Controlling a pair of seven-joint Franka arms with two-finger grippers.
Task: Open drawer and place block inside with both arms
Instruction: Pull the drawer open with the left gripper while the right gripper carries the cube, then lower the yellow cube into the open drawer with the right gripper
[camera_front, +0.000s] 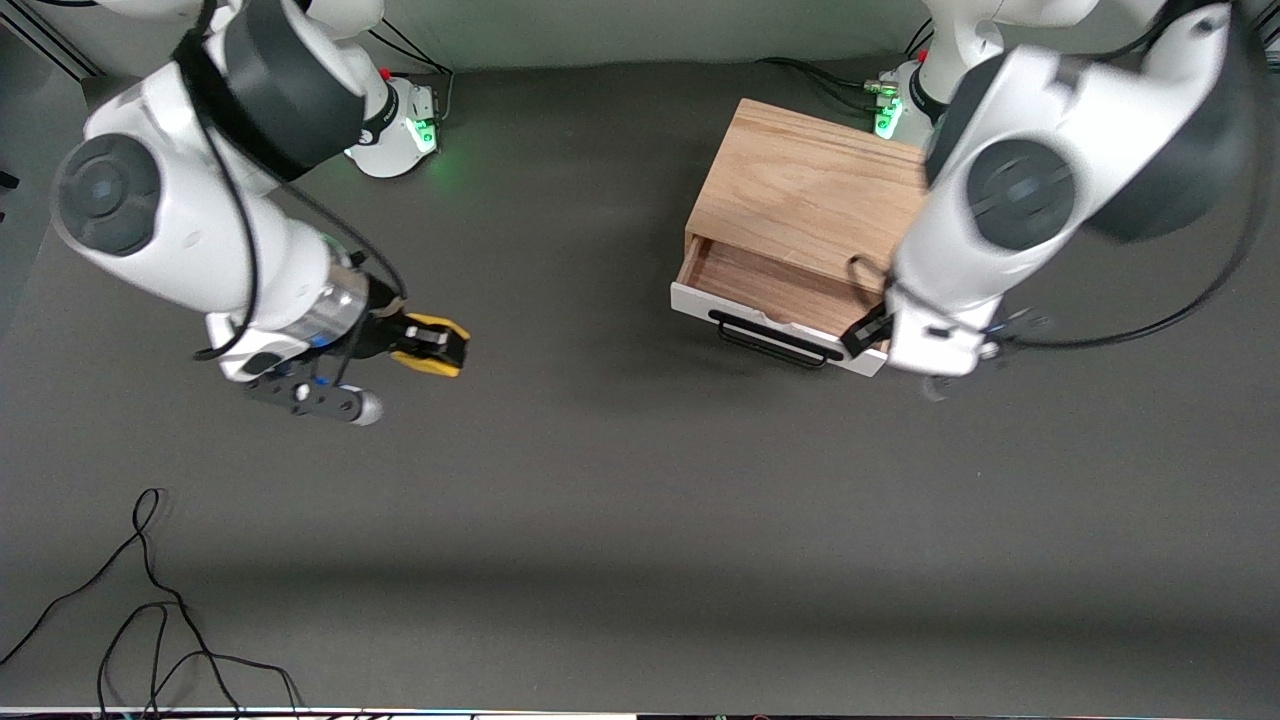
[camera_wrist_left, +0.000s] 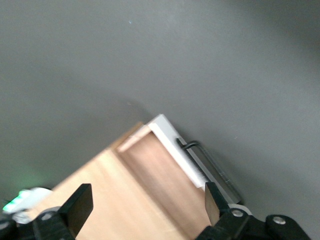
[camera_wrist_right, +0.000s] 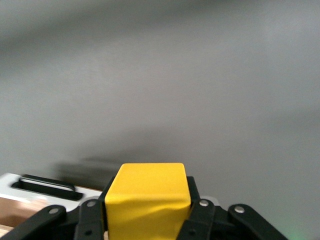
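- Front view: the drawer stands partly pulled out of the wooden box at the left arm's end of the table. Its white front panel and black handle face the front camera; its long axis runs along that panel, slanting a little across the table.
- Front view: the right gripper hangs over bare table toward the right arm's end, well apart from the box, its jaws closed on the yellow block. The left arm reaches over the box's corner; a black finger of its gripper shows beside the wrist here, over the drawer's front.
- Left wrist view: the left gripper has its jaws spread wide and holds nothing. Between and below the two fingers lie the box top and the open drawer, with the handle just past the white panel.
- Right wrist view: the block sits square between the right gripper's jaws, one flat face toward the camera. The drawer's white front and handle show off to one side, apart from the jaws.
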